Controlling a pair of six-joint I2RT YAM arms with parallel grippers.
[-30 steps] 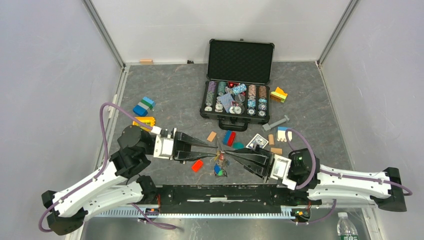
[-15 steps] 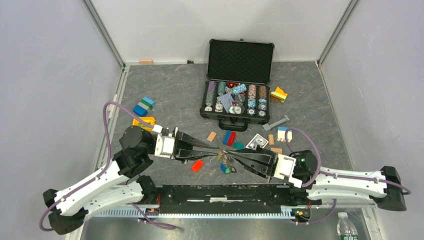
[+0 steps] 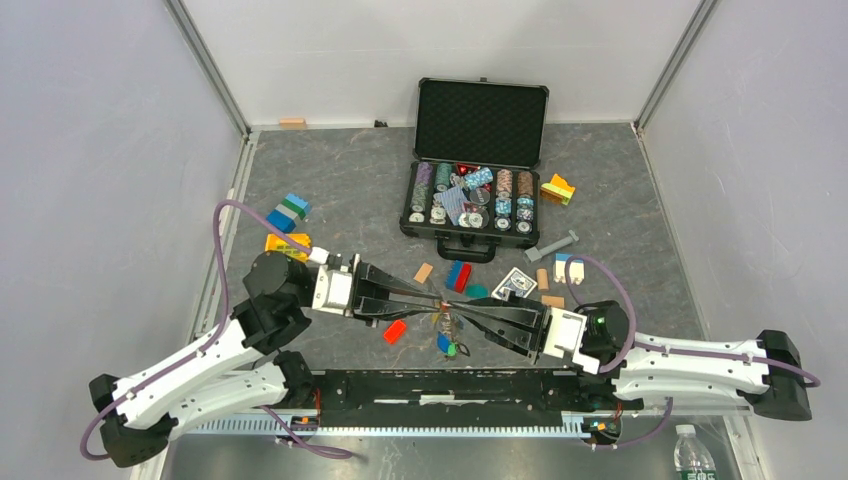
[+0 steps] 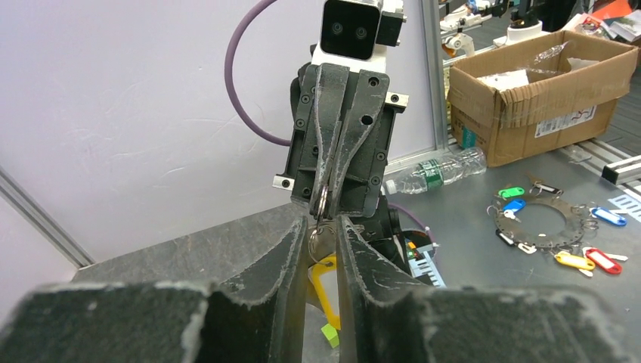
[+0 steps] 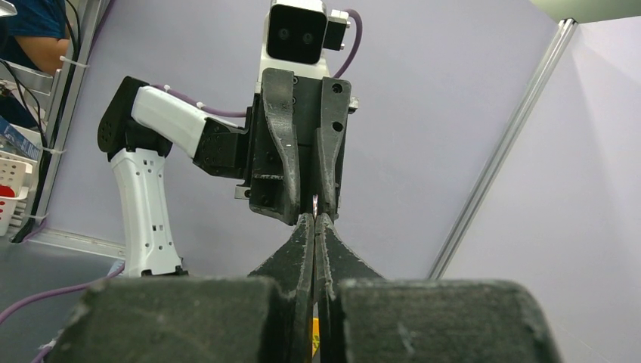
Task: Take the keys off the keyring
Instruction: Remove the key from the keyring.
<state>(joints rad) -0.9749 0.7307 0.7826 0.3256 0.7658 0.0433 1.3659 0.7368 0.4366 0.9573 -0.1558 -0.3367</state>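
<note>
The open black case holds rows of poker chips. My left tool and right tool meet tip to tip above the surface, the right clamped on the keyring, the left still closing on it. The keys hang down from it.

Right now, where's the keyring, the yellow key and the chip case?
keyring (image 4: pixel 322 204), left wrist view, on the thin wire loop.
yellow key (image 4: pixel 325 264), left wrist view, on the top of its yellow plastic head.
chip case (image 3: pixel 481 120), top external view, on the open lid's dark foam.
</note>
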